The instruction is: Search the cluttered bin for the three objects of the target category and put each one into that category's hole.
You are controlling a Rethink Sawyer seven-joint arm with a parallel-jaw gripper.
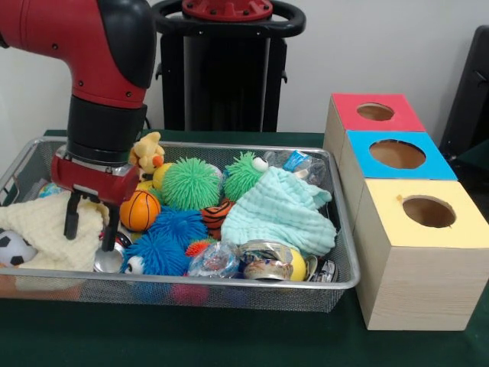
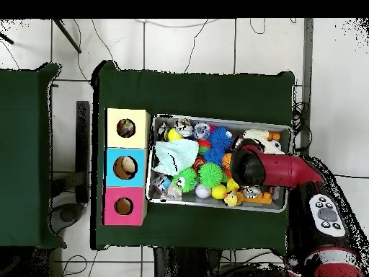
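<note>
The silver wire mesh bin (image 1: 229,284) stands on the green table, full of toys; it also shows in the overhead view (image 2: 216,205). My gripper (image 1: 92,228) hangs over the bin's left end, fingers (image 1: 72,218) apart and empty, just above a cream cloth (image 1: 42,229) and a shiny metal thing. An orange basketball (image 1: 140,210) lies right beside it. The yellow-topped box's hole (image 1: 429,211) is at the right, nearest the camera. In the overhead view that hole (image 2: 126,128) shows something dark inside, and the arm (image 2: 252,167) hides the gripper.
Blue-topped (image 1: 397,154) and red-topped (image 1: 375,112) boxes stand behind the yellow one. The bin also holds green (image 1: 191,183) and blue (image 1: 177,225) spiky balls, a mint cloth (image 1: 283,214), a yellow plush (image 1: 147,153), a soccer ball (image 1: 14,247) and a striped orange ball (image 1: 218,214).
</note>
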